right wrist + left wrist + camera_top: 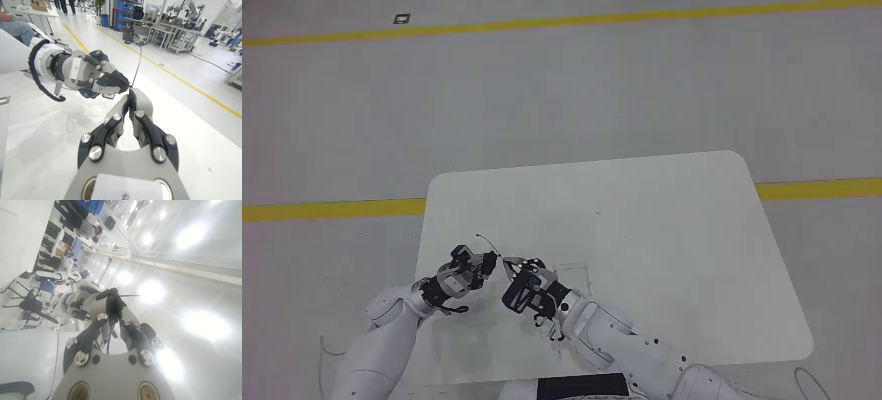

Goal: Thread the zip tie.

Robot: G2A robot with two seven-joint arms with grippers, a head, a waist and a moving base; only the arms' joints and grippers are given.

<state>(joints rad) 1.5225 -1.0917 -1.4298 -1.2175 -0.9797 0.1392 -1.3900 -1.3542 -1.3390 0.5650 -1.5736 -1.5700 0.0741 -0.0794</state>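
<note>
The left tool [123, 86] is clamped on the zip tie [138, 62], whose free length rises from its tip; the right tool [129, 96], pressed together, sits just beside that tip; I would hold 1 tool steady and feed slowly along the strap's line.

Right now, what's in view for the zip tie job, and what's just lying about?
Job: zip tie; left tool, shut on it; right tool, shut, close by.
Lying about: table; small grey item, too cut off to identify.
</note>
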